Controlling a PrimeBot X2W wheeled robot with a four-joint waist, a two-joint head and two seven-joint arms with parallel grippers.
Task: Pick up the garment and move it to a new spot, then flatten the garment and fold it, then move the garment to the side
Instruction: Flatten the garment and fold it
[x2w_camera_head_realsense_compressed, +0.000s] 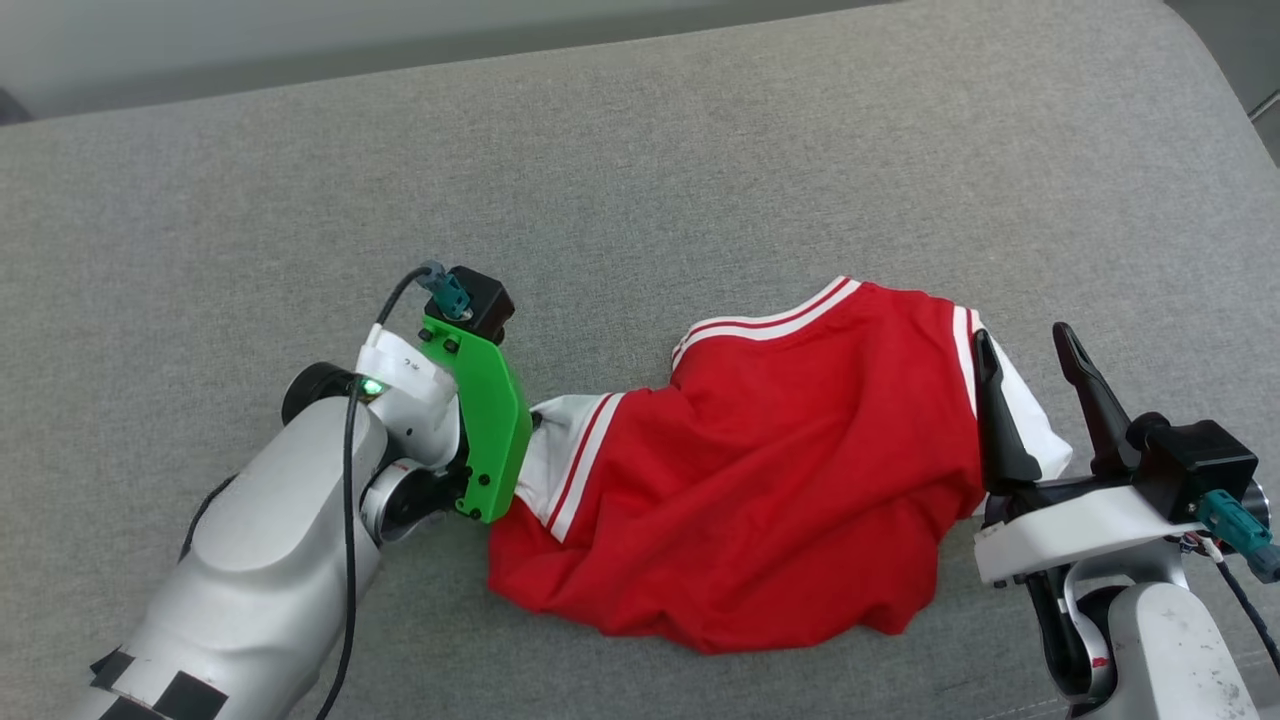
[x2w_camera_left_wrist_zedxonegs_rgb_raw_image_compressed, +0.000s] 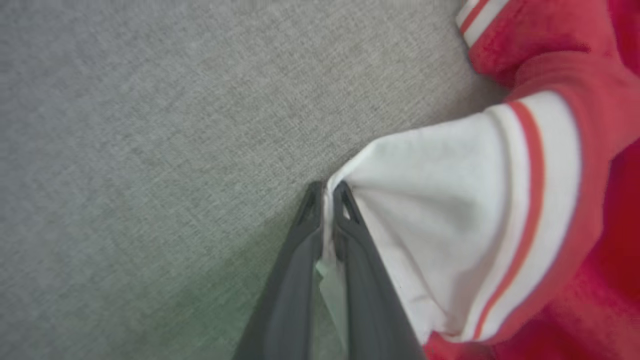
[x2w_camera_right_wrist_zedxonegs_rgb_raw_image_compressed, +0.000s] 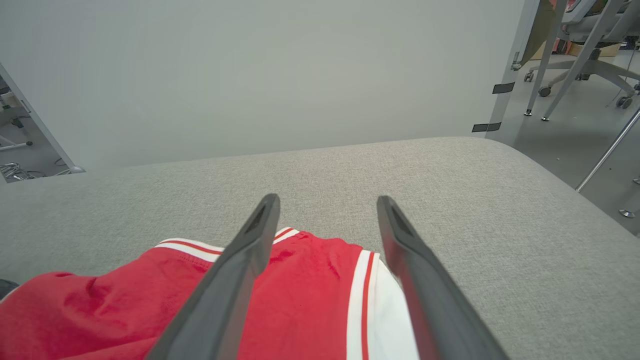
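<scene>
The garment (x2w_camera_head_realsense_compressed: 760, 480) lies crumpled on the grey upholstered surface (x2w_camera_head_realsense_compressed: 640, 150), red body up, with its striped collar at the far edge and a white sleeve at each end. In the left wrist view my left gripper (x2w_camera_left_wrist_zedxonegs_rgb_raw_image_compressed: 327, 192) is shut on the edge of the left white sleeve (x2w_camera_left_wrist_zedxonegs_rgb_raw_image_compressed: 450, 200), right at the cloth's tip and low on the surface. In the head view its fingers are hidden behind the green wrist plate (x2w_camera_head_realsense_compressed: 490, 420). My right gripper (x2w_camera_head_realsense_compressed: 1025, 340) stands open above the garment's right sleeve (x2w_camera_right_wrist_zedxonegs_rgb_raw_image_compressed: 385, 320), one finger over the red cloth (x2w_camera_right_wrist_zedxonegs_rgb_raw_image_compressed: 310, 300) and the other past the sleeve's edge.
The grey surface reaches well beyond the garment on the far side and to the left. Its rounded right edge (x2w_camera_right_wrist_zedxonegs_rgb_raw_image_compressed: 575, 200) drops to a floor with chair legs (x2w_camera_right_wrist_zedxonegs_rgb_raw_image_compressed: 560, 90). A pale wall panel (x2w_camera_right_wrist_zedxonegs_rgb_raw_image_compressed: 250, 75) stands behind the far edge.
</scene>
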